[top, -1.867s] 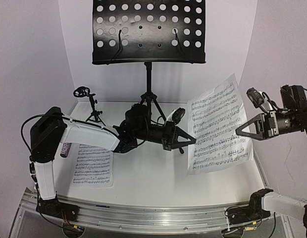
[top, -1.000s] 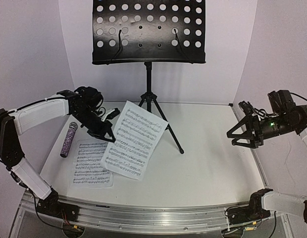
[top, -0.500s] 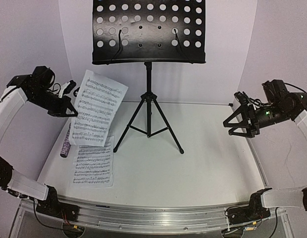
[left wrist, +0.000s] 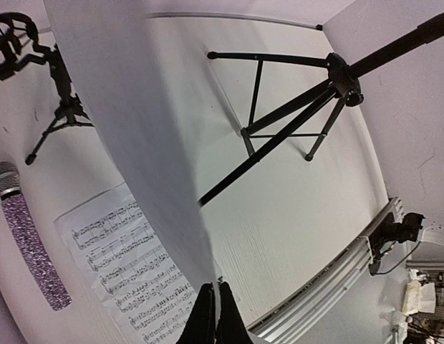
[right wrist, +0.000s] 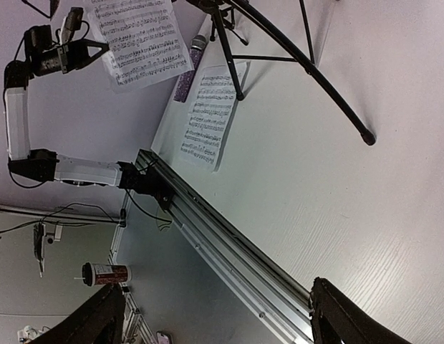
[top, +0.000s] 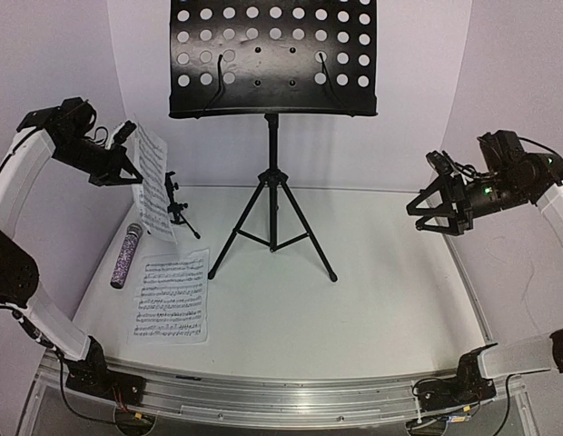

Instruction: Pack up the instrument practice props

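Observation:
My left gripper is raised at the far left, shut on the edge of one of the white sheet-music pages, which hangs almost edge-on. In the left wrist view the fingertips pinch that page. Below it lie a second page and the glittery purple microphone. The small black mic stand stands just behind the hanging page. The tall music stand stands at centre back. My right gripper hovers open and empty at the right, far from everything.
The music stand's tripod legs spread over the middle of the white table. A metal rail runs along the near edge. White walls close in the sides and back. A can stands on the floor beyond the rail.
My left gripper has carried the page from the table's middle to the far left and lifted it, turning it almost edge-on. The right gripper has drifted slightly up and back, and is now open.

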